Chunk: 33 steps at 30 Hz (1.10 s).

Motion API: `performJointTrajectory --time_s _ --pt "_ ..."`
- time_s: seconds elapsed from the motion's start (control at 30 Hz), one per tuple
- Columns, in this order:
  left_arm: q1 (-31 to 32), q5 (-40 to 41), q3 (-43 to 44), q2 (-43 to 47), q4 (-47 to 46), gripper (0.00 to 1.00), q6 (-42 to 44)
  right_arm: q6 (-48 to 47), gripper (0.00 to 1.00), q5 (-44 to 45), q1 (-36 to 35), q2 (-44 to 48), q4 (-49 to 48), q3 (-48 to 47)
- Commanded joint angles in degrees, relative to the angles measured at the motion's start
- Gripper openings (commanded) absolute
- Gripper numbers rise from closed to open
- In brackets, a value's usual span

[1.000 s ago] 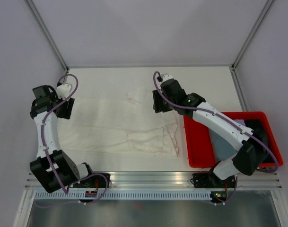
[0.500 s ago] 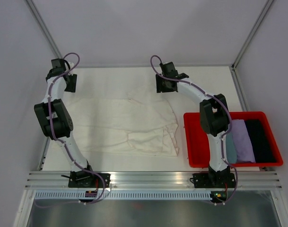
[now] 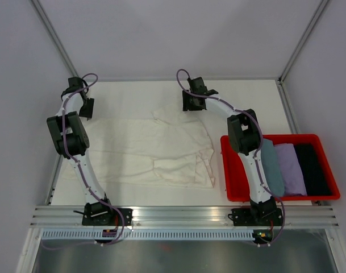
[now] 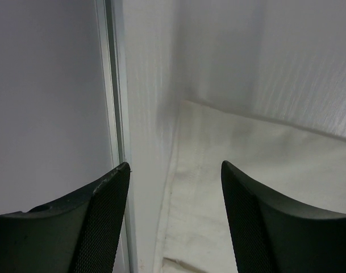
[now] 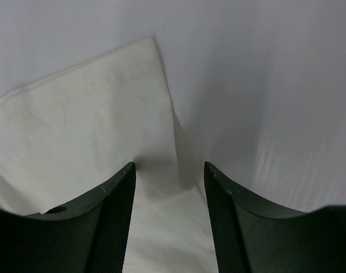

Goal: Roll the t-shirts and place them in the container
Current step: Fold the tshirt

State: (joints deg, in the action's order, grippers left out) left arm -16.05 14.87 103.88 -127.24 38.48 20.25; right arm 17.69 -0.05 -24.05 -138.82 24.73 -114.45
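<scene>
- Your cream t-shirt [image 3: 144, 145] lies spread flat and wrinkled on the white table [image 3: 133, 94], roughly in the middle, its collar end towards the red bin [image 3: 225, 170].
- Your left gripper [image 3: 86, 108] hangs over the far-left corner of the cloth, close to the left wall. Its jaws stand apart with nothing between them; in the left wrist view you see only the shirt's edge below the fingers [image 4: 104, 216].
- Your right gripper [image 3: 191, 103] hangs at the far edge of the shirt, near its collar side. It too is released and holds nothing; the right wrist view shows a pale corner of the fabric under the gap.
- Whether either gripper touches the cloth, you cannot tell from these views.
- In the bin to the right, three folded shirts lie side by side: the grey-blue t-shirt [image 3: 272, 168] nearest the table's middle, then the lilac t-shirt [image 3: 290, 170], then the black t-shirt [image 3: 315, 170].
</scene>
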Motion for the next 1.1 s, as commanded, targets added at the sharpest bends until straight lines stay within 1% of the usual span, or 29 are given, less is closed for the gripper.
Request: performJointTrajectory --time_s 0.0,0.07,0.13,0.2,0.23,0.27,0.37,0.47,0.53,0.57,0.73,0.8,0.9,0.93,1.03,1.07 --pt "-0.5 -1.5 2.6 -1.3 0.3 0.69 -1.4 1.4 0.57 -2.2 -0.1 -1.6 -1.2 0.8" --pt "-0.7 -3.3 2.8 -1.8 1.3 0.63 -1.3 1.5 0.56 -3.1 -0.1 -1.3 -2.2 1.7" --pt "-0.7 -5.2 2.7 -2.0 2.0 0.6 -1.1 2.3 0.54 -4.9 -0.2 -0.9 -3.1 2.5" --pt "-1.2 -7.9 2.9 -2.1 3.6 0.57 -1.0 3.8 0.5 -5.2 -0.2 -0.3 -4.2 3.8" --pt "-1.3 -10.8 3.3 -2.0 4.7 0.55 -1.0 4.1 0.48 -5.1 -0.2 0.0 -4.5 4.1" --pt "-1.3 -12.4 3.4 -1.7 6.3 0.56 -1.4 4.3 0.48 -5.3 -0.2 0.2 -4.7 4.9" --pt "-2.0 -14.6 1.2 -0.3 6.4 0.56 -3.8 3.4 0.48 -5.1 -0.2 1.4 -4.3 6.2" --pt "-2.3 -14.1 0.2 0.0 4.7 0.6 -6.3 2.6 0.47 -4.3 -0.2 3.2 -5.1 8.5" --pt "-2.5 -11.7 0.0 -0.6 2.6 0.6 -7.9 2.7 0.47 -4.1 -0.2 4.2 -5.9 9.8" --pt "-2.5 -11.8 0.1 -0.9 2.2 0.6 -9.3 2.8 0.46 -4.0 -0.2 5.0 -6.1 10.8" --pt "-2.8 -16.0 -1.4 -1.0 1.0 0.6 -12.4 2.5 0.45 -3.0 -0.2 6.8 -6.6 12.4" --pt "-2.8 -15.7 -2.4 -1.0 -0.2 0.59 -12.6 3.0 0.43 -3.3 -0.2 7.2 -7.2 13.0" --pt "-2.8 -15.1 -2.8 -1.9 -0.7 0.52 -11.9 3.9 0.38 -4.1 -0.2 6.7 -7.9 12.9" --pt "-2.8 -13.8 -3.0 -2.0 -0.7 0.44 -11.7 4.1 0.37 -4.1 -0.3 6.6 -8.0 12.9" --pt "-2.7 -13.7 -2.9 -2.7 -0.9 0.34 -10.8 4.5 0.3 -4.3 -0.5 6.1 -8.0 13.2" --pt "-2.7 -13.8 -2.9 -2.9 -1.0 0.32 -10.7 4.5 0.3 -4.3 -0.5 6.1 -8.1 13.3"
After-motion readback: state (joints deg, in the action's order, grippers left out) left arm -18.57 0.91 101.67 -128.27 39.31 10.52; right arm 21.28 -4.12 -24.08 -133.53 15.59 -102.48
